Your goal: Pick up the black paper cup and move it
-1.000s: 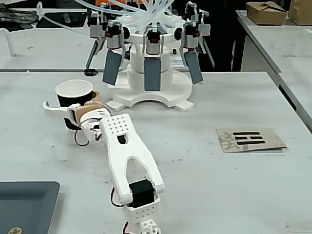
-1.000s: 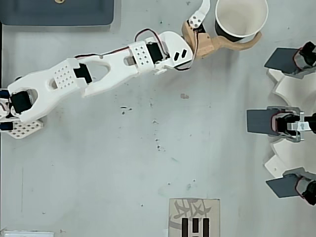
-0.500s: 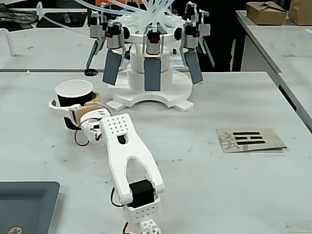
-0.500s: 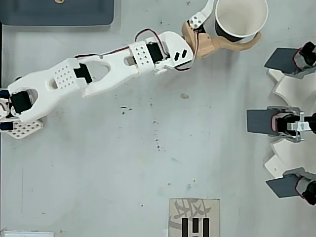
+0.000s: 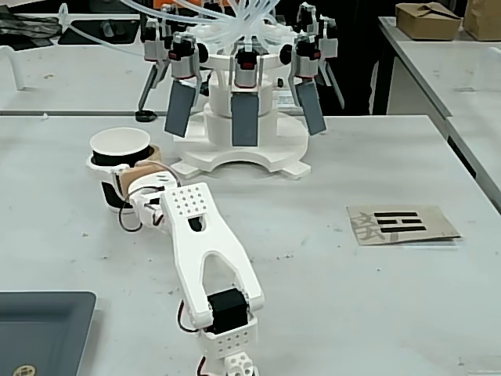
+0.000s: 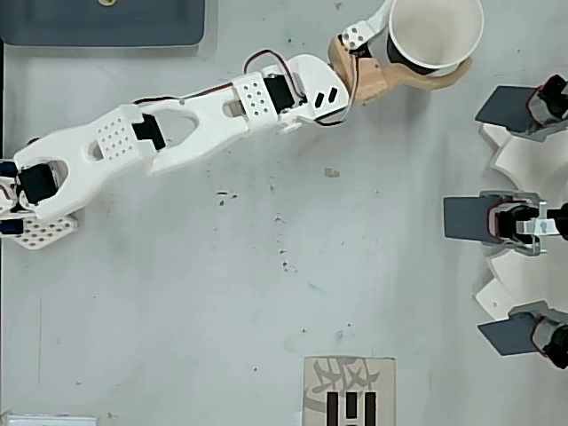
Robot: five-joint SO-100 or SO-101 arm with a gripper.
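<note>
The black paper cup (image 5: 119,142) stands upright at the left of the fixed view, white rim and white inside showing, with part of its black wall visible lower down. In the overhead view the cup (image 6: 435,28) is at the top right. My gripper (image 5: 121,162) (image 6: 424,43) wraps it: the tan finger (image 6: 417,82) curves along one side and the white finger (image 6: 362,35) presses the other. The jaws look shut on the cup's wall. Whether the cup's base touches the table is hidden by the fingers.
A white machine (image 5: 243,153) with dark grey paddles (image 6: 470,217) stands just behind and beside the cup. A card with black marks (image 5: 401,223) (image 6: 349,390) lies on the table. A dark tray (image 5: 43,329) (image 6: 106,22) sits near the arm's base.
</note>
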